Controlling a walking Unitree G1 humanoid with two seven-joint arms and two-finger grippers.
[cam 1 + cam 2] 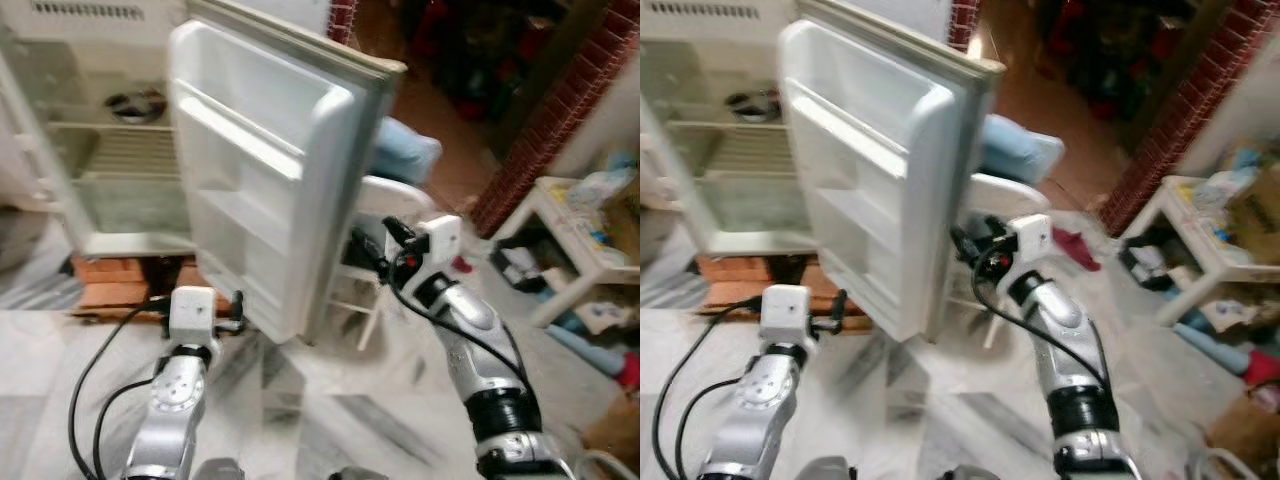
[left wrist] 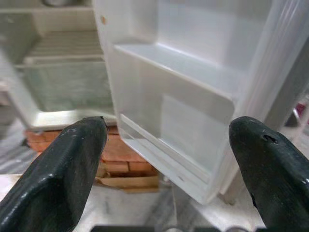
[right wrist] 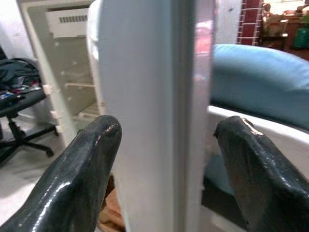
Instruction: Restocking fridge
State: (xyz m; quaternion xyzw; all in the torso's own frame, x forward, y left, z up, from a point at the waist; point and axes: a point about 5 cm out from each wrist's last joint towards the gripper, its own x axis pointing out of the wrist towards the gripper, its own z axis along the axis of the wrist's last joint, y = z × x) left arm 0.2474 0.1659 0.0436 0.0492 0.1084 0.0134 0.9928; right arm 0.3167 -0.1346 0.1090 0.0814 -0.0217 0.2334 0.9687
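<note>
White fridge door [image 1: 270,170] stands open at twelve o'clock; the right gripper [image 3: 166,145] is beside its edge, fingers spread; the left gripper [image 2: 166,145], fingers apart, holds nothing near its shelves

I can read no text, label, brand, number or sign in any view from here. The inner face of the white plastic fridge door [image 1: 262,170] with its moulded shelves is plain. The pale fridge cabinet interior [image 1: 110,150] carries a vent grille at the top but no lettering I can make out. The packages heaped on the small white side table [image 1: 585,240] have printed colours, yet they are too blurred for any word to be read.
</note>
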